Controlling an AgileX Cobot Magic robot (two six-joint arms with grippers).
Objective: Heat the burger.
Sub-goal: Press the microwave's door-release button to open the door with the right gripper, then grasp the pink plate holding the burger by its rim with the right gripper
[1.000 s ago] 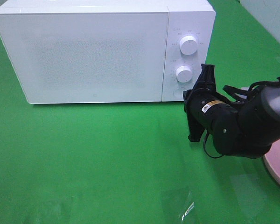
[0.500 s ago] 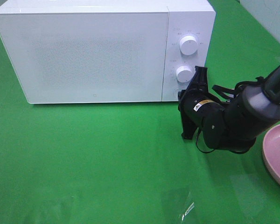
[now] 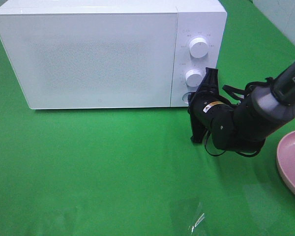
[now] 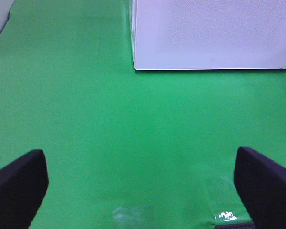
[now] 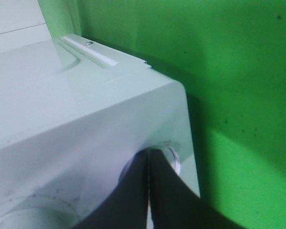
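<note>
The burger is out of view in every frame. The white microwave (image 3: 98, 59) stands at the back with its door shut. My right gripper (image 3: 190, 98) is shut and empty, its fingertips pressed together against the round button (image 3: 186, 96) at the bottom of the control panel. The right wrist view shows the closed fingertips (image 5: 148, 155) on that button (image 5: 174, 158) at the microwave's corner (image 5: 86, 109). My left gripper (image 4: 140, 191) is open and empty; it does not show in the exterior high view.
A pink round plate (image 3: 292, 162) with nothing visible on it lies at the right edge. Two white knobs (image 3: 198, 47) (image 3: 193, 77) sit above the button. A scrap of clear film (image 3: 196, 221) lies on the green mat (image 3: 113, 167) near the front.
My right arm has moved left toward the microwave, bringing the shut fingertips up to the panel's bottom button. More of the pink plate shows now.
</note>
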